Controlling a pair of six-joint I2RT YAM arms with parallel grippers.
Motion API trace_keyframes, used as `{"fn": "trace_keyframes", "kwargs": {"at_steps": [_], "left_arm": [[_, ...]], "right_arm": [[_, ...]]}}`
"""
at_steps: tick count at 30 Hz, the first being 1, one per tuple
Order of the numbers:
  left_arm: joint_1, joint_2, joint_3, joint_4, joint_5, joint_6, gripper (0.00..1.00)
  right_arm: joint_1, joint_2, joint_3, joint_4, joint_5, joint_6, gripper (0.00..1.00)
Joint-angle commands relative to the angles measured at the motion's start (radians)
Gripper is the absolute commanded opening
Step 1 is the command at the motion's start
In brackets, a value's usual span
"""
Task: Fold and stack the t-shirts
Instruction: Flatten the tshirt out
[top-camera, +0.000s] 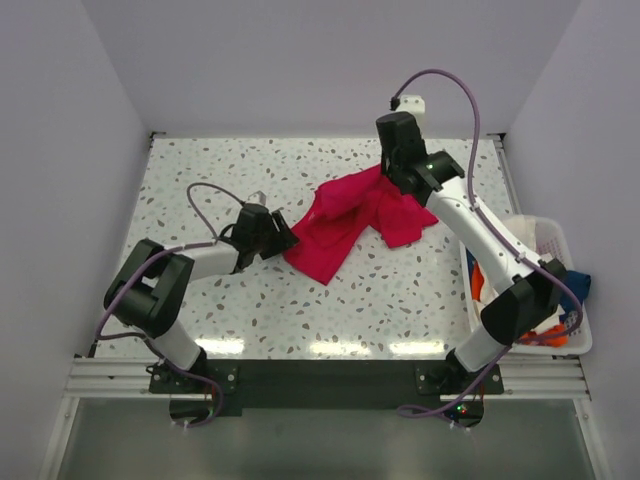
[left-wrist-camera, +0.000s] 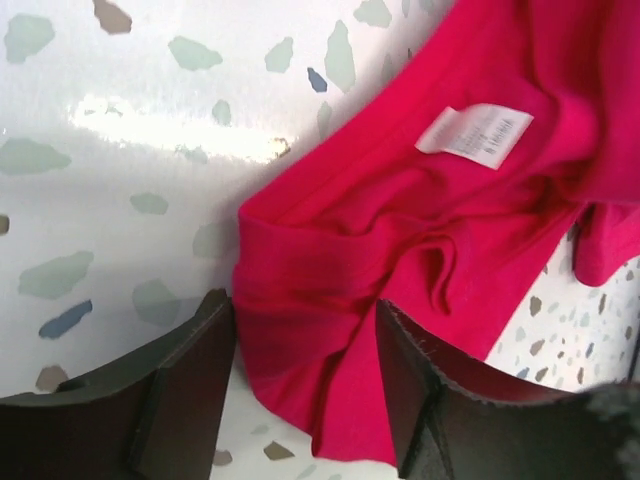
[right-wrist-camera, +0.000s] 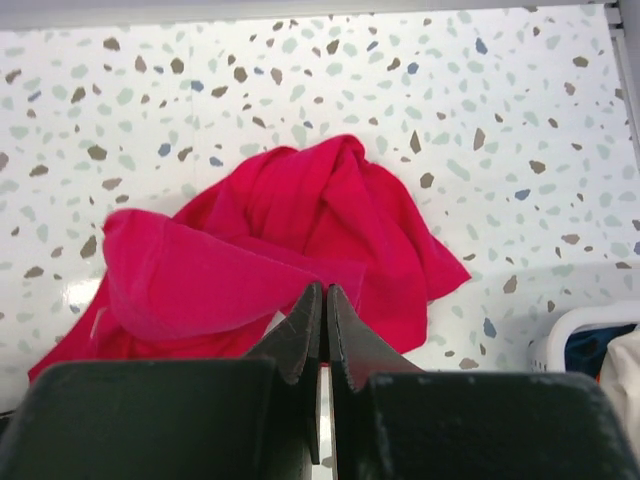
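Note:
The crimson-red t-shirt (top-camera: 350, 215) lies crumpled in the middle of the speckled table. My left gripper (top-camera: 281, 236) is open at its left lower corner. In the left wrist view the fingers (left-wrist-camera: 190, 370) stand either side of the shirt's edge (left-wrist-camera: 330, 330), with a white label (left-wrist-camera: 475, 135) showing farther up. My right gripper (top-camera: 397, 168) is at the shirt's far right side. In the right wrist view its jaws (right-wrist-camera: 325, 290) are pressed together on a lifted flap of the red shirt (right-wrist-camera: 230, 280). Orange (top-camera: 478, 282) and dark blue (top-camera: 580, 285) cloth lies in the basket.
A white slatted basket (top-camera: 548, 224) stands at the table's right edge beside the right arm; its rim (right-wrist-camera: 585, 322) shows in the right wrist view, with blue and cream cloth inside. White walls close in the table at the back and sides.

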Motion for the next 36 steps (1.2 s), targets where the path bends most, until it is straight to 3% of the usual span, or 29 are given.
{"fn": "trace_keyframes", "kwargs": {"at_steps": [1,8,11,18,23,29,36], "left_arm": [[-0.010,0.053,0.049,0.015,-0.047,-0.017,0.61],[-0.022,0.053,0.074,-0.005,-0.086,-0.017,0.25],[-0.021,0.016,0.084,-0.044,-0.114,-0.011,0.00],[0.004,-0.122,0.146,-0.183,-0.194,0.038,0.00],[0.109,-0.222,0.224,-0.297,-0.220,0.083,0.00],[0.206,-0.265,0.489,-0.413,-0.303,0.192,0.00],[0.234,-0.284,0.681,-0.412,-0.301,0.274,0.00]], "right_arm": [[-0.018,-0.022,0.100,-0.028,0.016,-0.025,0.00],[-0.030,0.016,0.181,-0.048,-0.002,-0.035,0.00],[-0.035,0.027,0.190,-0.051,-0.013,-0.033,0.00],[-0.041,0.075,0.275,-0.074,-0.014,-0.054,0.00],[-0.043,0.084,0.351,-0.079,-0.036,-0.077,0.00],[-0.041,0.055,0.454,-0.057,-0.135,-0.091,0.00],[-0.040,-0.010,0.485,-0.005,-0.203,-0.104,0.00]]}}
